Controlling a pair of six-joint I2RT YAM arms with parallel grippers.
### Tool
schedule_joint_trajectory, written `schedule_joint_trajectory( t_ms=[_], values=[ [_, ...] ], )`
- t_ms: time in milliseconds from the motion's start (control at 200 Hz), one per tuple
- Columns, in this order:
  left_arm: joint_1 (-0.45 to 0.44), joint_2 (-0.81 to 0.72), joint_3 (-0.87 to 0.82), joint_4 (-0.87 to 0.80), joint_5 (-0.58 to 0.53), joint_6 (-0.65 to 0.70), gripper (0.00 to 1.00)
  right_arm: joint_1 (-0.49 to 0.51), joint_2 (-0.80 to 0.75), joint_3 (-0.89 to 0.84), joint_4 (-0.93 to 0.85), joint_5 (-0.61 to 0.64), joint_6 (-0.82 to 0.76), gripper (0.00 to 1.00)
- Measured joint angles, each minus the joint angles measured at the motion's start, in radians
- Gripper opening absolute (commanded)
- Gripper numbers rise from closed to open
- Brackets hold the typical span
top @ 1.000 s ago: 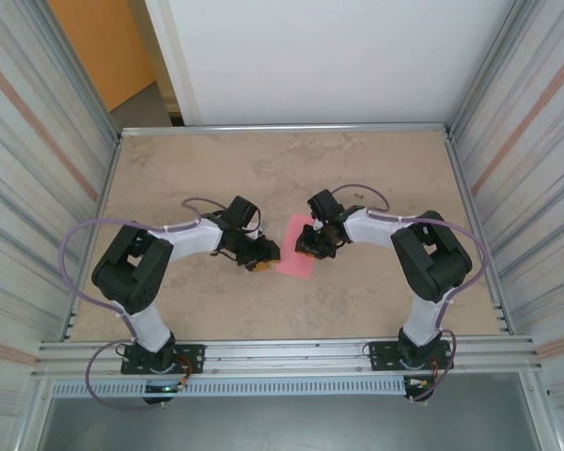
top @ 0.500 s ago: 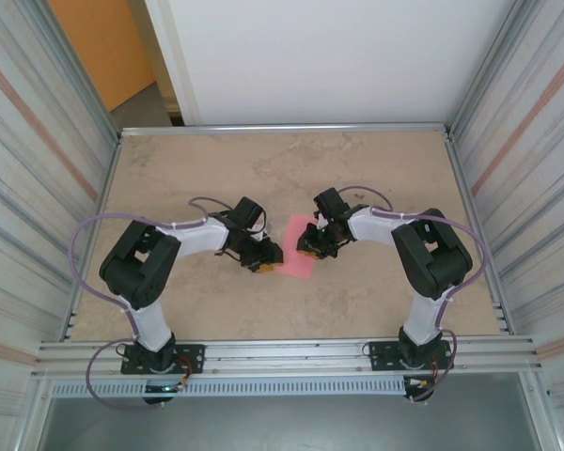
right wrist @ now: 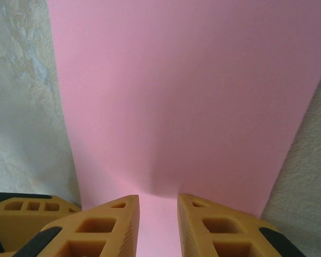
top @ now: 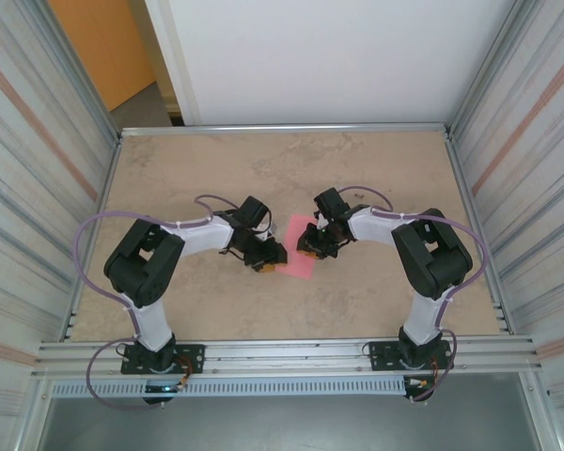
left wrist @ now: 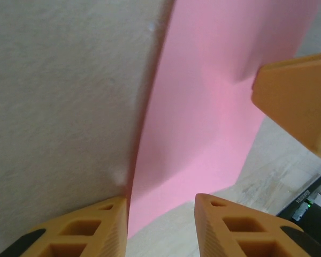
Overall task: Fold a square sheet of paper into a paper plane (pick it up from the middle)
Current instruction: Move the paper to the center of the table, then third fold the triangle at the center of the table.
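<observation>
The sheet of paper lies pink and flat mid-table between both grippers. My left gripper is at its near-left corner, jaws open. In the left wrist view the sheet has its left edge curled up beside my left finger, and its corner lies in the gap of my left gripper. My right gripper stands on the sheet's right part. In the right wrist view the jaws of my right gripper are narrowly apart, tips down on the paper, which puckers slightly just ahead of them.
The beige table top is walled by ribbed metal panels left and right. A finger of the right gripper shows at the right of the left wrist view, close over the sheet.
My left gripper has slid right, up to the sheet's near-left corner. The right gripper and the paper have stayed put.
</observation>
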State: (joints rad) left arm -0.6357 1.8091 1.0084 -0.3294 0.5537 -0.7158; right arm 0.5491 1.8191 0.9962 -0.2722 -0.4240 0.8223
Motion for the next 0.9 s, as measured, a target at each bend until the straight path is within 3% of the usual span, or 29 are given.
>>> schedule_joint_trajectory(
  t_ms=[276, 902],
  values=[
    [0.006, 0.008, 0.006, 0.052, 0.067, 0.003, 0.38, 0.000, 0.000, 0.000, 0.000, 0.000, 0.000, 0.26],
    [0.062, 0.127, 0.132, 0.035, 0.114, 0.052, 0.25, -0.006, 0.000, -0.006, 0.009, -0.012, 0.000, 0.25]
  ],
)
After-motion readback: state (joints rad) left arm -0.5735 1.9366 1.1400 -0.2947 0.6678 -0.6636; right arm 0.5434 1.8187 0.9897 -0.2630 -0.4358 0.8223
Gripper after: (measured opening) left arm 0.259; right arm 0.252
